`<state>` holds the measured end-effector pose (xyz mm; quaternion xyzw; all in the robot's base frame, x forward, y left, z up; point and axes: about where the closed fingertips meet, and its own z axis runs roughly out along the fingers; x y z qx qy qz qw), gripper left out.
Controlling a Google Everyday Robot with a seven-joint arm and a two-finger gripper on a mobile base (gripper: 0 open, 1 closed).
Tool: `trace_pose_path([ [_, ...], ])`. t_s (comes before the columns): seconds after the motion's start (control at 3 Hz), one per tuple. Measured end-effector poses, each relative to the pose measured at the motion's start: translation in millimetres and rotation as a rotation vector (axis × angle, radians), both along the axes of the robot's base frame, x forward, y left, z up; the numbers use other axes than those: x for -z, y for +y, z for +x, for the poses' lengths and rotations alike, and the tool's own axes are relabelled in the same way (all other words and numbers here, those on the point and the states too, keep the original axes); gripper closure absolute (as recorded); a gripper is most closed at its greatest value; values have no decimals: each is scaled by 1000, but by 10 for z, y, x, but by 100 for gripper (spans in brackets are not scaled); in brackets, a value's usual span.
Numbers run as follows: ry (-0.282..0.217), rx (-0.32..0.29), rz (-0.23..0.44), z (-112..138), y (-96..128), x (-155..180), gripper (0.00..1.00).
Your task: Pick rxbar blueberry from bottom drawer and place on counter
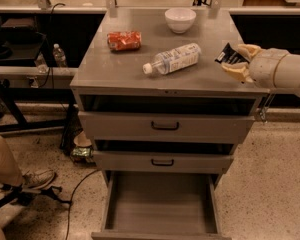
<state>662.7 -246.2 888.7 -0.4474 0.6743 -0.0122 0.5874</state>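
Observation:
My gripper (236, 60) hovers over the right edge of the counter (140, 69), its cream fingers (247, 51) shut on the rxbar blueberry (229, 55), a small dark wrapper with white print. The bar sticks out to the left of the fingers, just above the counter top. Below, the bottom drawer (160, 209) is pulled open, and its grey floor shows nothing on it.
On the counter lie a clear water bottle (172, 59) on its side, a red soda can (123, 40) and a white bowl (180, 19). Two upper drawers with black handles (165, 126) are shut. A person's leg and shoe (20, 176) are at the lower left.

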Motion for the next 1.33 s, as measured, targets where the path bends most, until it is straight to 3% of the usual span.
trace_pose_path([
  [0.33, 82, 6, 32, 227, 111, 27, 100],
  [0.67, 194, 36, 67, 436, 169, 88, 77],
  [1.0, 256, 62, 84, 536, 167, 151, 47],
  [1.33, 280, 76, 90, 565, 148, 183, 24],
])
